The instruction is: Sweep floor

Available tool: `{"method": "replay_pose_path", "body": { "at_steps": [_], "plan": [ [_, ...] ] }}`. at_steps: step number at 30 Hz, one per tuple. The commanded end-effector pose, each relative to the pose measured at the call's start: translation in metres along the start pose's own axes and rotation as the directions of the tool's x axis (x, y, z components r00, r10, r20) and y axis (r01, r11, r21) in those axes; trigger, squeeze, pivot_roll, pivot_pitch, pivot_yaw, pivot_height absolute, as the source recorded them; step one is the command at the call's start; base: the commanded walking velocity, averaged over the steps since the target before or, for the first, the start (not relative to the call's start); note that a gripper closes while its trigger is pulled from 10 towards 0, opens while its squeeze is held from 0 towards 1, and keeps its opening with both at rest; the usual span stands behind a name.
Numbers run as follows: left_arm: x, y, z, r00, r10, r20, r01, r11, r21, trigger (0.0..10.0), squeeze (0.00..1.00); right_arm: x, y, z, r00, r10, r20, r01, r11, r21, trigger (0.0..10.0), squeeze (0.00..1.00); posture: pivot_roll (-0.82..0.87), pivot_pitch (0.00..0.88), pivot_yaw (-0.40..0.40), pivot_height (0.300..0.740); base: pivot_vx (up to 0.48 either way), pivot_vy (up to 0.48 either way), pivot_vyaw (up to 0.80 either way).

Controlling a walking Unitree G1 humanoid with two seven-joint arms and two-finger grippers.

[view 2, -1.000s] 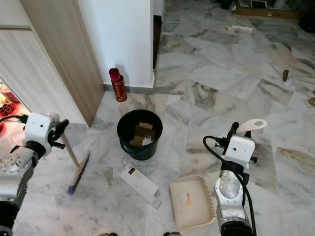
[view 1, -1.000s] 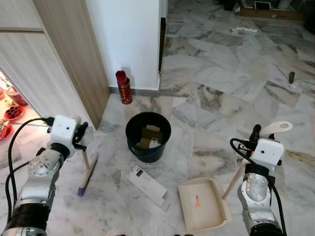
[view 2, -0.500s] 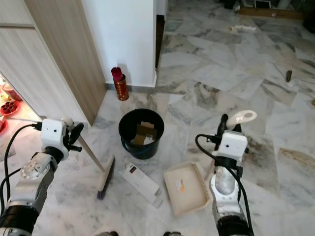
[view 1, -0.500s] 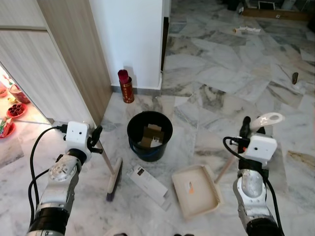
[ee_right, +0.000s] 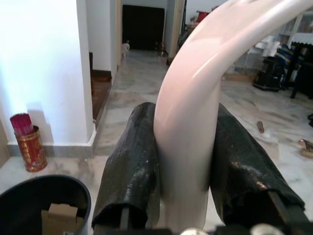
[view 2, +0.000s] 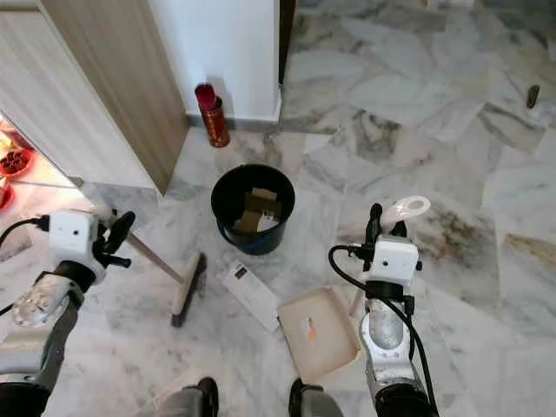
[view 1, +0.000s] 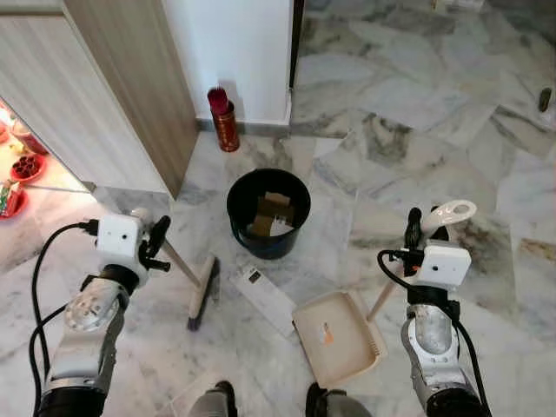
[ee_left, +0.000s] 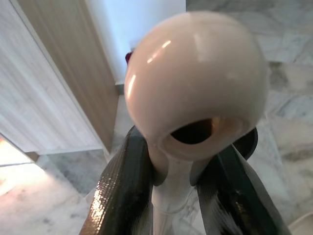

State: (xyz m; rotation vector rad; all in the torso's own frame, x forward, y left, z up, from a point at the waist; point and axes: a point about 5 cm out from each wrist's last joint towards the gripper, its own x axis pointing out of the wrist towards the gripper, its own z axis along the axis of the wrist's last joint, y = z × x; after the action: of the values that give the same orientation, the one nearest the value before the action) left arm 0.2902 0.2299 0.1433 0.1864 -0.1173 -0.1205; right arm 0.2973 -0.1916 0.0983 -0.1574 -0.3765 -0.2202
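Now I see my left end effector [view 1: 159, 246] clamped on the broom [view 1: 201, 288], my right end effector [view 1: 415, 230] clamped on the dustpan [view 1: 334, 334], beside the bucket [view 1: 267, 211].

Grey-veined marble floor [view 1: 417, 113] underfoot, large pale tiles. A black bucket [view 1: 268, 213] sits on it with cardboard scraps inside. Just in front of the bucket, a flat white box [view 1: 268, 299] lies on the tiles. To its left the broom head [view 1: 203, 291] rests bristles-down on the floor; to its right the cream dustpan [view 1: 338, 336] lies flat, nearly touching the box's corner. Back by the white wall stands a red and gold canister [view 1: 224, 121]. Far right, a small dark object [view 1: 545, 98] lies on the tiles.
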Motion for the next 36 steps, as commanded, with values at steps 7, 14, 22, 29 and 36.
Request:
{"method": "replay_pose_path", "body": {
  "at_steps": [7, 14, 22, 29, 36],
  "plan": [
    [-0.015, 0.009, 0.004, 0.999, 0.022, -0.043, -0.022, 1.0, -0.006, 10.0, 0.0, 0.012, -0.006, 0.023, 0.992, 0.009, 0.126, -0.007, 1.0, -0.02, 10.0, 0.0, 0.17, 0.42, 0.036, 0.74, 0.0, 0.0, 0.0],
    [-0.013, 0.008, 0.008, 0.999, 0.026, -0.042, -0.027, 1.0, -0.014, 10.0, 0.0, 0.02, -0.006, 0.047, 0.974, -0.015, 0.228, 0.014, 1.0, 0.006, 10.0, 0.0, 0.17, 0.415, 0.037, 0.74, 0.0, 0.0, 0.0],
    [-0.016, 0.007, 0.011, 0.998, 0.02, -0.051, -0.021, 1.0, -0.019, 10.0, 0.0, 0.011, -0.005, 0.034, 0.985, -0.009, 0.174, 0.012, 1.0, -0.016, 10.0, 0.0, 0.21, 0.412, 0.052, 0.74, 0.0, 0.0, 0.0],
    [-0.024, 0.01, 0.018, 0.998, 0.013, -0.061, -0.014, 1.0, -0.017, 10.0, 0.0, -0.005, -0.003, 0.014, 0.997, 0.004, 0.081, 0.0, 0.999, -0.04, 10.0, 0.0, 0.25, 0.438, 0.077, 0.74, 0.0, 0.0, 0.0],
    [-0.027, 0.011, 0.018, 0.997, 0.012, -0.082, -0.014, 1.0, -0.027, 10.0, 0.0, -0.007, -0.007, 0.007, 0.998, 0.017, 0.053, -0.013, 0.997, -0.074, 10.0, 0.0, 0.24, 0.453, 0.081, 0.74, 0.0, 0.0, 0.0]
  ]
}}
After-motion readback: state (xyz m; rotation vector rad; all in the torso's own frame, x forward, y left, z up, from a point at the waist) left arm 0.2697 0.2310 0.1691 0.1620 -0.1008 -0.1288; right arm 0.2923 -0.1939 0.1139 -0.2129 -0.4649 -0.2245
